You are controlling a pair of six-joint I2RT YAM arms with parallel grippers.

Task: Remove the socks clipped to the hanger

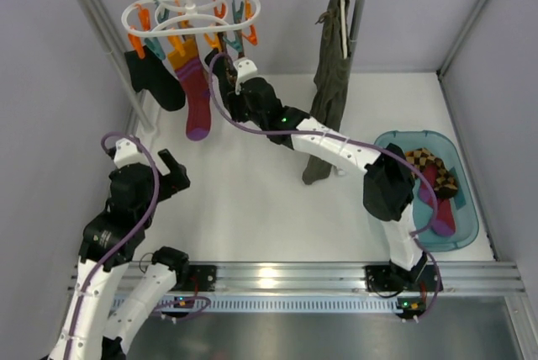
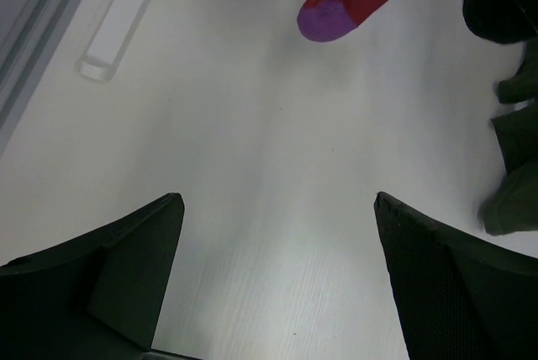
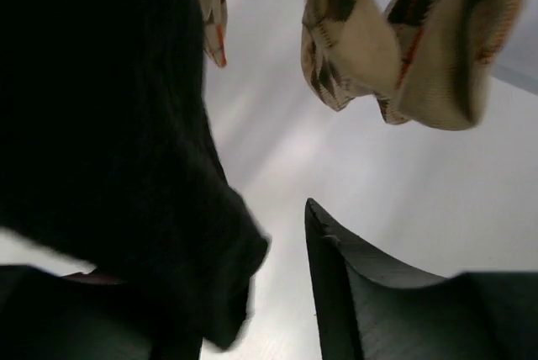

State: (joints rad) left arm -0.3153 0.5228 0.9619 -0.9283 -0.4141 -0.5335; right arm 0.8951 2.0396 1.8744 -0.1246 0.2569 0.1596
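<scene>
right end effector (image 3: 277,242) splayed, nearer arm | black sock (image 3: 109,124) hangs long-axis vertical from hanger (image 1: 189,13), draped against one finger, not pinched | left end effector (image 2: 277,209) splayed, empty, high over surface (image 2: 252,124)
</scene>
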